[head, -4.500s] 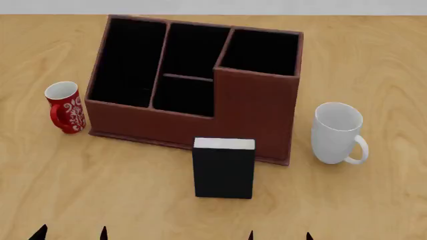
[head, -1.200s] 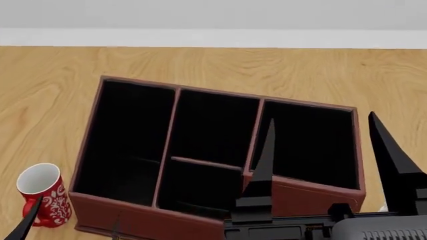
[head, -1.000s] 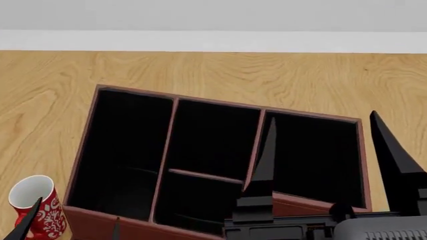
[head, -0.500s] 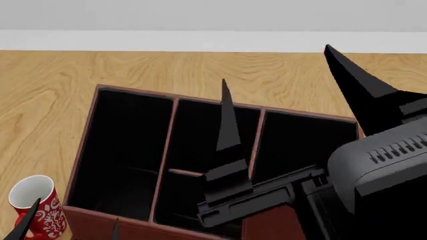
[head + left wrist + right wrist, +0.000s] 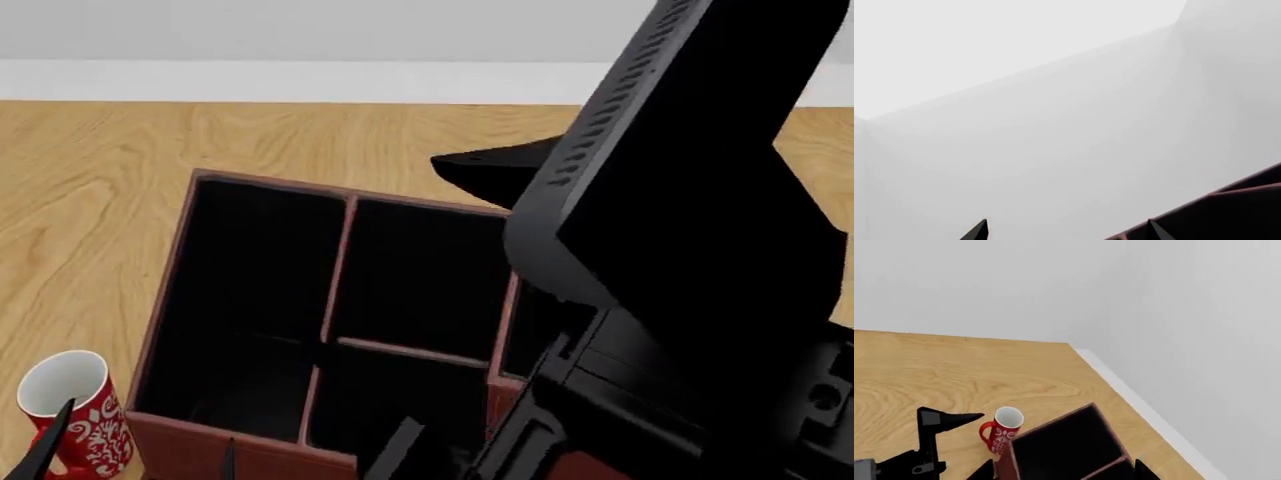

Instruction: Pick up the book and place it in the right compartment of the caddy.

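The book is out of view in every frame. The reddish-brown caddy (image 5: 187,300) with its black interior fills the middle of the head view. My right arm (image 5: 681,240) hangs over it and hides nearly all of the right compartment. The right wrist view shows the caddy (image 5: 1061,445) from above, and my right gripper (image 5: 1064,471) is open with nothing between its tips. My left gripper (image 5: 140,458) is open, with only its tips showing low beside the caddy's front left. In the left wrist view it (image 5: 1067,232) faces a white wall with a caddy edge (image 5: 1227,210) beside one tip.
A red patterned mug (image 5: 74,410) stands at the caddy's front left corner and also shows in the right wrist view (image 5: 1002,429). Wooden table (image 5: 334,140) runs behind the caddy to a white wall. The table's far edge (image 5: 1134,395) is close to the wall.
My right arm has swung up and over the caddy, rotating so its body now covers the caddy's right side in the head view. The caddy, mug and left gripper tips have stayed put.
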Tool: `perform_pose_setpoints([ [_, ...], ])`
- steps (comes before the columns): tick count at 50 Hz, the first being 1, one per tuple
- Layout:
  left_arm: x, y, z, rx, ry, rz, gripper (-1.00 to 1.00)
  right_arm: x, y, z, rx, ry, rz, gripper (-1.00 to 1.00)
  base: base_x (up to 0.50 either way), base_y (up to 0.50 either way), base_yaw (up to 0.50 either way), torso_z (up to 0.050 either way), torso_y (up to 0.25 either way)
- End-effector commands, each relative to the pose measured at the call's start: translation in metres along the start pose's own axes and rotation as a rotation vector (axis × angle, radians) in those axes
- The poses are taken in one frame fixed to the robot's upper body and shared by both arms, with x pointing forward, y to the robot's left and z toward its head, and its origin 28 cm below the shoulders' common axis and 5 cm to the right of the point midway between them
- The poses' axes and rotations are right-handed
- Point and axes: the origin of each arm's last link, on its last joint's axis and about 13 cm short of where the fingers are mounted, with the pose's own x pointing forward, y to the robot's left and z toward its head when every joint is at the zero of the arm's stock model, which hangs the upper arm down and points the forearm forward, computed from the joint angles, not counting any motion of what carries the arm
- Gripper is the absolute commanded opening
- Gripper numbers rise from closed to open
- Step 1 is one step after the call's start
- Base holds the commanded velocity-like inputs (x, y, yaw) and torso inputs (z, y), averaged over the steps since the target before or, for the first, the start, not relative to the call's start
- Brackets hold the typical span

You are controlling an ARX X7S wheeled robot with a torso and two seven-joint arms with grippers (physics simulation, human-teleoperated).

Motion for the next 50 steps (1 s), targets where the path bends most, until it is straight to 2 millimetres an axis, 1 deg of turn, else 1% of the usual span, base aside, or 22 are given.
perform_pose_setpoints([
  [1, 0.000, 0.000, 0.000, 0.003, -0.013, 0.002, 1.00, -0.018, -0.013, 0.014, -0.022, 0.188, 0.204, 1.00, 0.00, 0.00, 0.00, 0.000, 0.000],
  [9, 0.000, 0.000, 0.000, 0.007, -0.021, 0.001, 1.00, -0.025, -0.017, 0.013, -0.039, 0.308, 0.267, 1.00, 0.00, 0.00, 0.00, 0.000, 0.000],
  [15, 0.000, 0.000, 0.000, 0.006, -0.023, 0.001, 1.00, -0.021, -0.024, 0.010, -0.075, 0.345, 0.250, 1.00, 0.00, 0.00, 0.00, 0.000, 0.000],
  [19, 0.000, 0.000, 0.000, 0.004, -0.022, 0.000, 1.00, -0.015, -0.028, 0.007, -0.101, 0.364, 0.243, 1.00, 0.00, 0.00, 0.00, 0.000, 0.000],
  [27, 0.000, 0.000, 0.000, 0.001, -0.021, -0.001, 1.00, 0.004, -0.033, 0.004, -0.142, 0.371, 0.258, 1.00, 0.00, 0.00, 0.00, 0.000, 0.000],
  [41, 0.000, 0.000, 0.000, -0.002, -0.023, 0.000, 1.00, 0.023, -0.031, -0.013, -0.198, 0.463, 0.322, 1.00, 0.00, 0.00, 0.00, 0.000, 0.000],
  [50, 0.000, 0.000, 0.000, -0.003, -0.023, 0.005, 1.00, 0.035, -0.026, -0.021, -0.224, 0.499, 0.370, 1.00, 0.00, 0.00, 0.00, 0.000, 0.000],
])
